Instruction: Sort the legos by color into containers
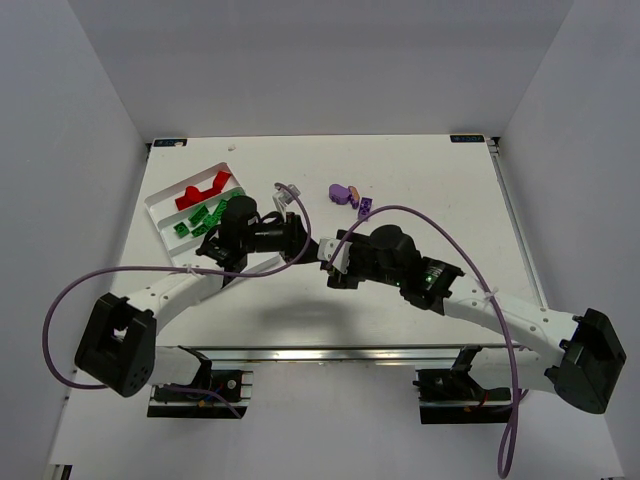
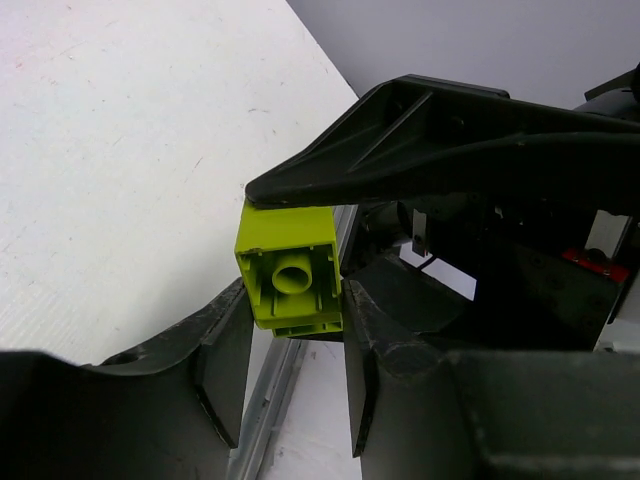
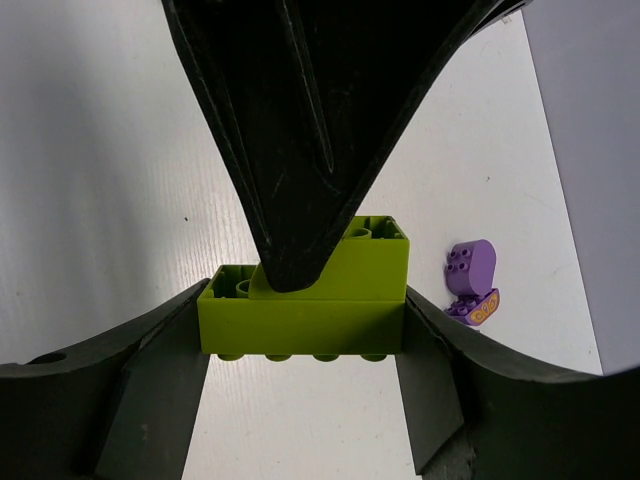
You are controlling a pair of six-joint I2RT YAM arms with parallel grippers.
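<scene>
Partly sorted. Far left, in the white tray (image 1: 160, 222): red legos (image 1: 205, 188) in one compartment, green legos (image 1: 200, 218) in the next. At the middle, seemingly off the surface (image 1: 420, 170): yellow-green lego (image 2: 290, 270), caught between both claws. Left claw (image 2: 290, 340) set narrow on its long sides, apparently gripping. Right claw (image 3: 300, 332) spread wide, clamped on its two ends. Long axis running finger to finger across the right claw; studs toward that claw's palm, hollow underside toward the left wrist camera. Heading over the surface hidden from above. Further right, loose and unsorted: purple legos (image 1: 347, 195). Left to do, probably: yellow-green into a fresh compartment, then purple.
</scene>
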